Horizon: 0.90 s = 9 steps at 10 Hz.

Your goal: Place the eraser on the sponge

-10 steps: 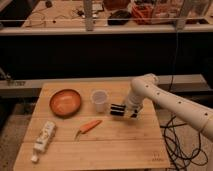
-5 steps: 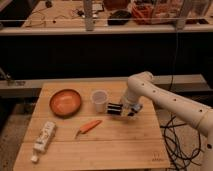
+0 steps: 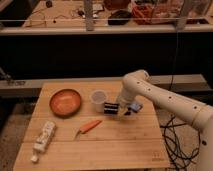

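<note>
My gripper point(image 3: 111, 108) is low over the wooden table point(image 3: 120, 145), just right of a white cup point(image 3: 98, 97). It points down from the white arm's wrist point(image 3: 128, 96). A small bluish thing that I take for the sponge point(image 3: 136, 106) lies on the table right behind the wrist, partly covered by it. The eraser is hidden from me; I cannot tell whether anything is in the gripper.
An orange bowl point(image 3: 65, 102) stands at the table's left. A carrot point(image 3: 89, 126) lies in front of the cup. A white tube point(image 3: 43, 137) lies near the front left corner. Black cables point(image 3: 175, 145) hang off the right edge.
The arm has swung left, carrying the gripper a short way toward the cup. The bowl, carrot and tube have not moved.
</note>
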Each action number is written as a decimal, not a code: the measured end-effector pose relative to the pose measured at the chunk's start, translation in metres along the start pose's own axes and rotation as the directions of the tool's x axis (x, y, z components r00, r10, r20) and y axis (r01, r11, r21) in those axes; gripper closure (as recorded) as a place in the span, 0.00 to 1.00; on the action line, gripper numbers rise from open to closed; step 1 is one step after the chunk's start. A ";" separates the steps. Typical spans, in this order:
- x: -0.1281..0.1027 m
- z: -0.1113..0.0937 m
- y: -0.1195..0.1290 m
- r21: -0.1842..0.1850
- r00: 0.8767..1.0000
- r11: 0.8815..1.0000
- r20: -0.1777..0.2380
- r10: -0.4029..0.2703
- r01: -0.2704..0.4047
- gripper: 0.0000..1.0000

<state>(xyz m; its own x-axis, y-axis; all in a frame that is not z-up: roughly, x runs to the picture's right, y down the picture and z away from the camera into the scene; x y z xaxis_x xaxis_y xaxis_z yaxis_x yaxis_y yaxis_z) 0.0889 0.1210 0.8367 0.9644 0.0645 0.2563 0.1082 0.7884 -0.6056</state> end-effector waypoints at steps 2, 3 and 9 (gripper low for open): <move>0.000 -0.001 -0.006 0.003 1.000 1.000 0.007 -0.002 0.002 0.98; 0.005 -0.002 -0.008 0.006 1.000 1.000 0.010 0.001 -0.001 0.98; 0.016 -0.005 -0.013 0.006 1.000 1.000 0.023 0.011 -0.011 0.98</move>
<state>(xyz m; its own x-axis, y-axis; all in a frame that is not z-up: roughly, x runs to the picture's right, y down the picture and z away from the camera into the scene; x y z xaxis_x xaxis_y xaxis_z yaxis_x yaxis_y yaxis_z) 0.1037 0.1089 0.8448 0.9597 0.0875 0.2669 0.0958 0.7912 -0.6040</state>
